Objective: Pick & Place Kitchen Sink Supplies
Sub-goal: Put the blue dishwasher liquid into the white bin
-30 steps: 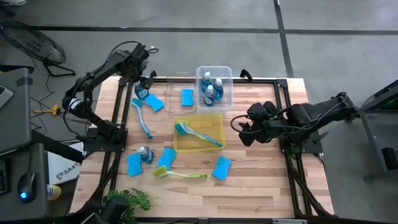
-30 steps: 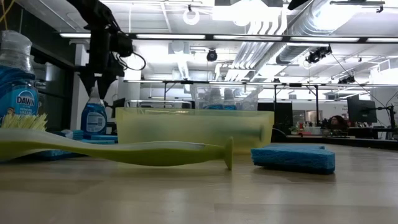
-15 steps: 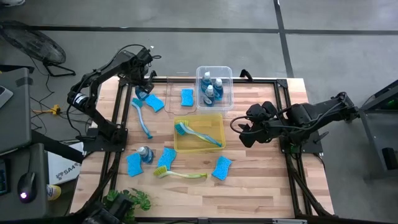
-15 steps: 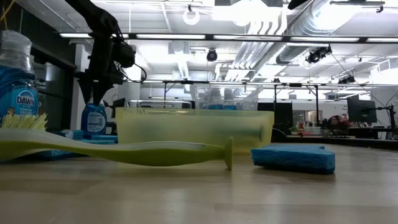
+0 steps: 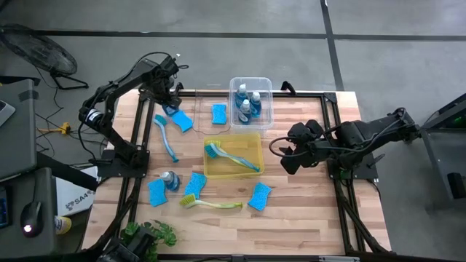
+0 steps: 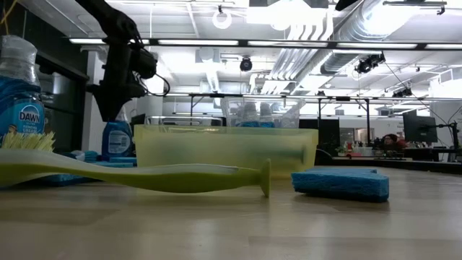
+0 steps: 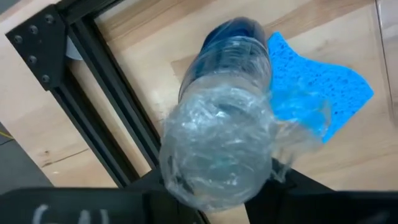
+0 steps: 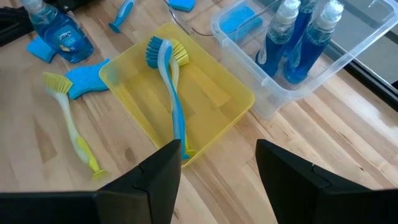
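L gripper [image 6: 115, 108], at table's far-left corner, is around top of small clear plastic bottle of blue liquid [image 6: 118, 137], not yet gripping it; thin walls probably squashy & slick, liquid sloshes, so hold near neck w/ firm squeeze.

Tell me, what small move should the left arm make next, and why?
Probably settle around the bottle's neck and close on it. The left tool sits around the top of a bottle standing at the table's far left corner beside a blue sponge; three bottles already stand in the clear bin.
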Motion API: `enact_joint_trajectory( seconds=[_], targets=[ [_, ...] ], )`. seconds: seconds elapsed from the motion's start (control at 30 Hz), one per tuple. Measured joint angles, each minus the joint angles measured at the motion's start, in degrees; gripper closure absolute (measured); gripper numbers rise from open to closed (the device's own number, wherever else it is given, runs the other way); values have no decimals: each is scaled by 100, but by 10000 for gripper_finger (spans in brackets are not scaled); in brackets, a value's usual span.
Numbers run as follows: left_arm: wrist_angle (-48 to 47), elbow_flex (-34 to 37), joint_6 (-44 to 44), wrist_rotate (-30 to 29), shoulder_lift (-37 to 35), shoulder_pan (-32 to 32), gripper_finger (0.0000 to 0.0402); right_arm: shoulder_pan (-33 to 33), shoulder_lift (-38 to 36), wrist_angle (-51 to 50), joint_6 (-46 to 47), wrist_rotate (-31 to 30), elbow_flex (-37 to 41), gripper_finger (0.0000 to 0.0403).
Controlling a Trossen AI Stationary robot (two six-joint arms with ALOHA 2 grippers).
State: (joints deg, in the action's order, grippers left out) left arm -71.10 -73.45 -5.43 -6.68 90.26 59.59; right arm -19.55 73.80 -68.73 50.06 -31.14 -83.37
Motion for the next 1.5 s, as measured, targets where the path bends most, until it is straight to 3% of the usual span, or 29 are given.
enact_joint_trajectory(
  seconds=[0.3, 0.63, 0.8, 1.2, 1.5],
  targets=[
    [20, 4, 138, 168, 0, -2, 289, -2, 0, 0, 0, 7, 0, 203],
    [8, 4, -42, -183, 0, 0, 160, 0, 0, 0, 2, 21, 0, 203],
    [314, 4, 369, -241, 0, 0, 115, -1, 0, 1, 21, 173, 0, 203],
    [1072, 4, 1428, 158, -4, 2, 108, -1, 0, 2, -127, 264, 0, 203],
    [842, 4, 2212, 133, 58, 2, 108, -2, 0, 2, -118, 365, 0, 203]
  ],
)
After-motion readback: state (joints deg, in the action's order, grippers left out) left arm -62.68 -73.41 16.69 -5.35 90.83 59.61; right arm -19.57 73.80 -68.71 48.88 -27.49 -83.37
